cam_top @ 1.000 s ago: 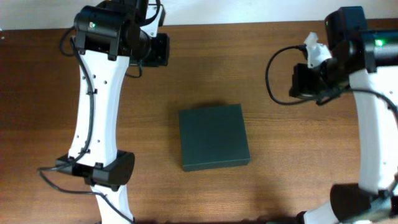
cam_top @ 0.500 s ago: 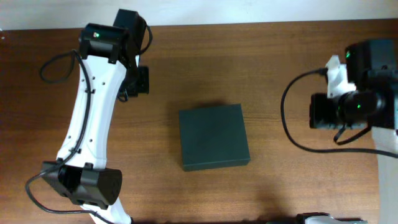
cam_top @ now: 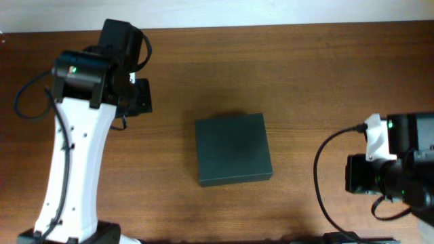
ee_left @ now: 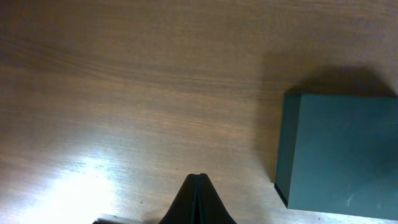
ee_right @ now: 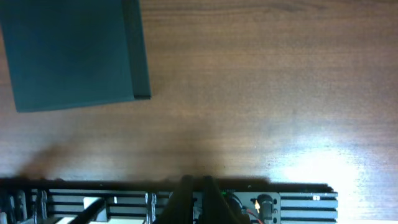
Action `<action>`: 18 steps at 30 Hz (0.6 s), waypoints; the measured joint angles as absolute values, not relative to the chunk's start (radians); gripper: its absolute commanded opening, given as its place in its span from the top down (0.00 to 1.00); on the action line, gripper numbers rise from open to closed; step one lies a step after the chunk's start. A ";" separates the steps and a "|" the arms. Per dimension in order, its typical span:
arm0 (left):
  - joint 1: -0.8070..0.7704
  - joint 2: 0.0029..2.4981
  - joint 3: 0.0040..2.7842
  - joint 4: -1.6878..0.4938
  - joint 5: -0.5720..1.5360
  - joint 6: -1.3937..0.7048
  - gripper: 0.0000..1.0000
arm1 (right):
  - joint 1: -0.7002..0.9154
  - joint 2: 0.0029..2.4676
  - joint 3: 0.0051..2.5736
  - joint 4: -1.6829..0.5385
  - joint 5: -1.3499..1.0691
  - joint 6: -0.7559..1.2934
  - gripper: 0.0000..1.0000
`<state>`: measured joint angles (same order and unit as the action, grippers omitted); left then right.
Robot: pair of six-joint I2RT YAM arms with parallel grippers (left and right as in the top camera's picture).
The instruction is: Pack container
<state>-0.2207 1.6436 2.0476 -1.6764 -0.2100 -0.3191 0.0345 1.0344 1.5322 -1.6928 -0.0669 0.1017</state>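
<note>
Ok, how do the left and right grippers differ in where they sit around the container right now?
The left gripper hangs over bare table left of the container, towards the far side; the right gripper sits to its right, at the near edge. The left arm shows nearly whole from overhead; the right arm is cut off by the frame. Both grippers look shut, empty and apart from the container.
</note>
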 measured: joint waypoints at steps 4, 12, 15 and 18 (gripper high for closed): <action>-0.224 1.575 1.956 -1.640 -0.223 -0.326 0.98 | 0.035 0.996 1.505 -1.689 -0.054 0.101 0.81; -0.224 1.466 1.679 -1.455 -0.233 -0.363 0.67 | 0.035 1.008 1.502 -1.618 -0.019 0.104 0.07; -0.224 1.462 1.633 -1.393 -0.237 -0.369 0.43 | 0.035 1.034 1.501 -1.591 -0.007 0.103 0.01; -0.224 1.462 1.606 -1.365 -0.239 -0.374 0.13 | 0.035 1.061 1.501 -1.573 -0.003 0.102 0.01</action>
<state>-0.2241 1.4620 1.6058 -1.3651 -0.2390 -0.3740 0.0345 1.0611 1.5013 -1.5726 -0.0029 0.1020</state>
